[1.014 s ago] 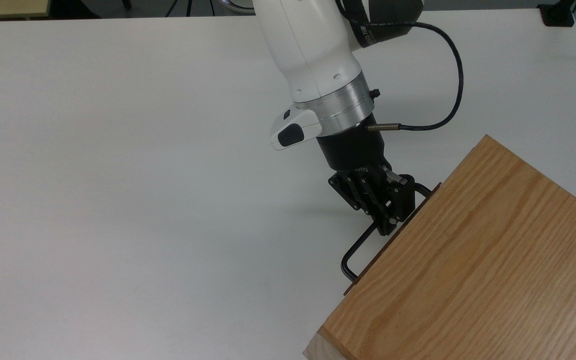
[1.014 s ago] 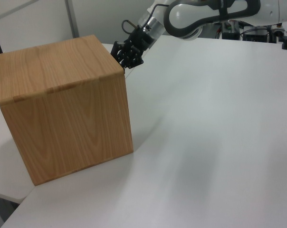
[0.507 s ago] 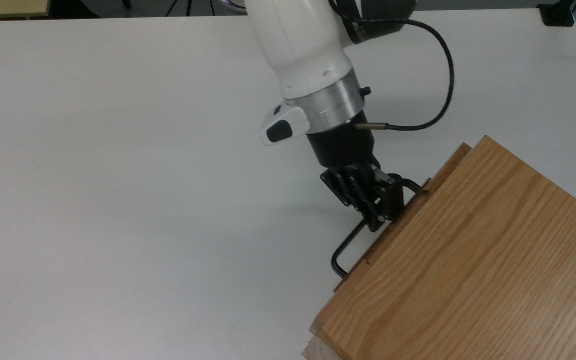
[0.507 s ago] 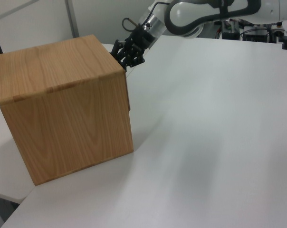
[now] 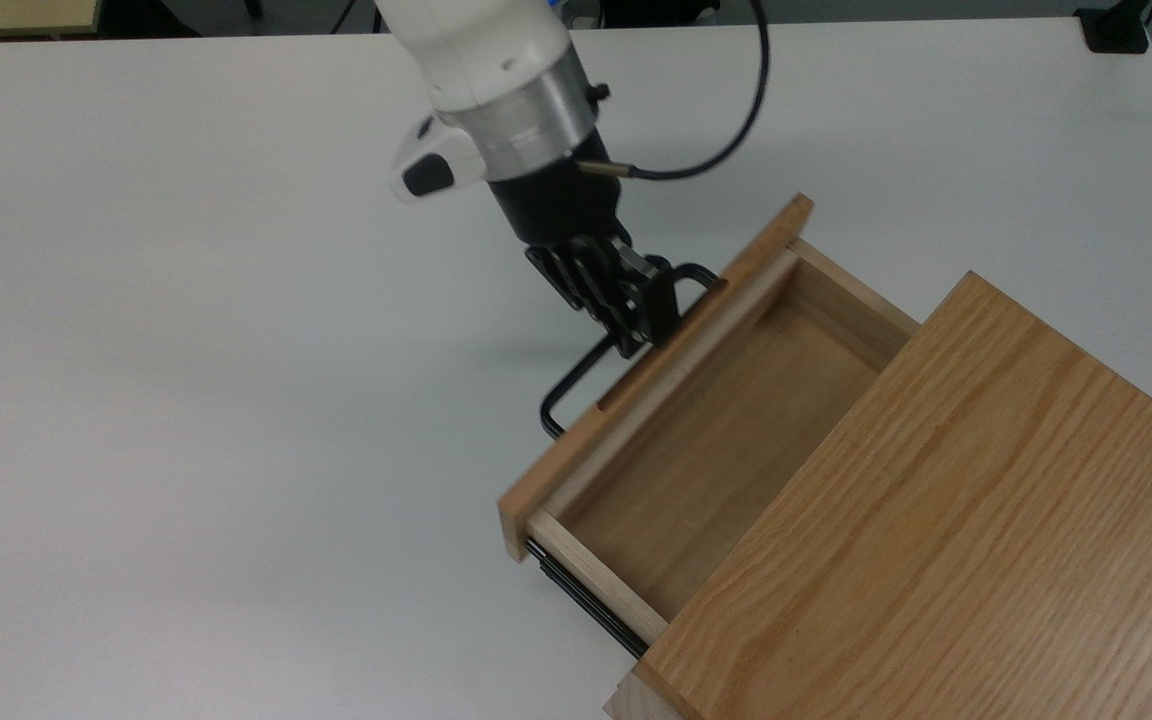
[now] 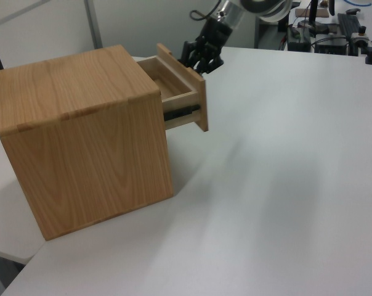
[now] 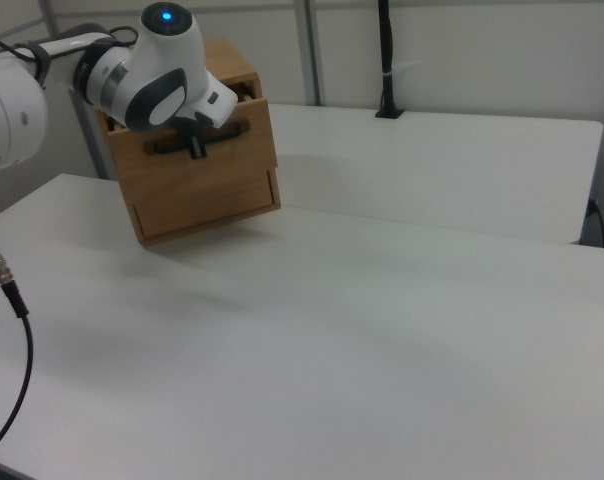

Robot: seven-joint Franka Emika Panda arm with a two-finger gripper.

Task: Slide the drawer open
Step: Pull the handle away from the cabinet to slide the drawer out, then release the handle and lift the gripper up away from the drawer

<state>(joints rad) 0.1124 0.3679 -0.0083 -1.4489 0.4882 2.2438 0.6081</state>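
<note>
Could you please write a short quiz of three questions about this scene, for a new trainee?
1. True or false: the drawer is pulled partly out of the cabinet.
2. What does the gripper grasp? A) the black handle B) the side rail C) the cabinet top
3. Fill in: the inside of the drawer holds ____.

Key: 1 true. 2 A. 3 nothing; the part that shows is bare wood.
</note>
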